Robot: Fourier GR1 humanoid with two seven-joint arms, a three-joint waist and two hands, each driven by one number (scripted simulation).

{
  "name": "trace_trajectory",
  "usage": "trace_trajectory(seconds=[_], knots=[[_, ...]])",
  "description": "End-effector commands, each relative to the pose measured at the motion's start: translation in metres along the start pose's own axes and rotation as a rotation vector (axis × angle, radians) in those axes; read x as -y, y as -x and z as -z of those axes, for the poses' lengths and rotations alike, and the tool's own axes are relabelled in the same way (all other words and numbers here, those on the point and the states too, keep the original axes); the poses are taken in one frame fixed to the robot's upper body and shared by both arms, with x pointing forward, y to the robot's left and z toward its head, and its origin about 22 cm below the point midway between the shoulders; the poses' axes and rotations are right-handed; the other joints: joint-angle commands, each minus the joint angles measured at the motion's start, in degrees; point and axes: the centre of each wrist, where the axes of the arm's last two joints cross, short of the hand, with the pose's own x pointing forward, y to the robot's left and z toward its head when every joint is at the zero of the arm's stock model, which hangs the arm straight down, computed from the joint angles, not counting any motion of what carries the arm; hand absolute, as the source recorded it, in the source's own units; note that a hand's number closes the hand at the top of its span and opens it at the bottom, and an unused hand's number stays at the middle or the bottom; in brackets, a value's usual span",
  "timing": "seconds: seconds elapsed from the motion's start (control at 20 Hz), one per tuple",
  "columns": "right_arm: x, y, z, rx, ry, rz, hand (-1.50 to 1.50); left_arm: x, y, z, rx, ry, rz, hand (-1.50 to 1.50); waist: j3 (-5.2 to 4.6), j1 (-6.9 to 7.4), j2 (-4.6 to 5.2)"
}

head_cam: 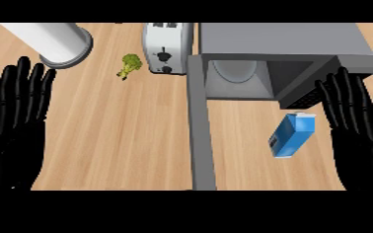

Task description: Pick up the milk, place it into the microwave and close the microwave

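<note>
A blue milk carton (291, 135) with a white top lies tilted on the wooden counter, just in front of the microwave. The grey microwave (280, 39) stands at the back right with its cavity open, and a glass turntable (233, 71) shows inside. Its door (201, 128) swings out toward me, seen edge-on as a long grey bar. My right hand (348, 106) is open, fingers straight and pointing up, just right of the carton and apart from it. My left hand (22, 108) rests open at the left edge, fingers up.
A silver toaster (167, 48) stands left of the microwave. A small green broccoli piece (129, 65) lies on the counter beside it. A white cylinder (55, 42) with a grey base lies at the back left. Bare wooden counter (116, 128) spreads between my left hand and the door.
</note>
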Motion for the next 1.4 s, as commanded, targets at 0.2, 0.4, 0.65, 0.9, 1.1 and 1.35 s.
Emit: trace_trajectory(seconds=[0.2, 0.4, 0.65, 0.9, 1.1, 1.35], knots=[[-0.017, 0.013, 0.025, 0.013, -0.589, 0.401, -1.50, 0.002, 0.000, 0.005, -0.019, 0.055, -0.026, -1.50, 0.68, 3.52, -0.72], [-0.023, 0.019, 0.026, 0.016, -0.814, 0.598, -1.50, 0.016, 0.008, -0.002, -0.092, 0.072, -0.207, -1.50, 0.44, 4.52, -0.31], [0.039, 0.036, 0.036, -0.028, -0.895, 0.675, -1.50, 0.000, 0.000, -0.014, -0.118, 0.080, -0.234, -1.50, 0.26, 4.16, -1.06], [0.122, 0.042, 0.058, -0.061, -0.905, 0.674, -1.50, -0.015, -0.017, -0.030, -0.121, 0.076, -0.252, -1.50, 0.18, 4.43, -1.38], [0.157, 0.052, 0.081, -0.101, -0.931, 0.666, -1.50, -0.040, -0.037, -0.047, -0.126, 0.103, -0.238, -1.50, 0.11, 5.15, -1.37], [0.164, 0.100, 0.071, -0.212, -0.986, 0.689, -1.50, -0.057, -0.059, -0.065, -0.128, 0.062, -0.238, -1.50, 0.17, 2.72, -1.64]])
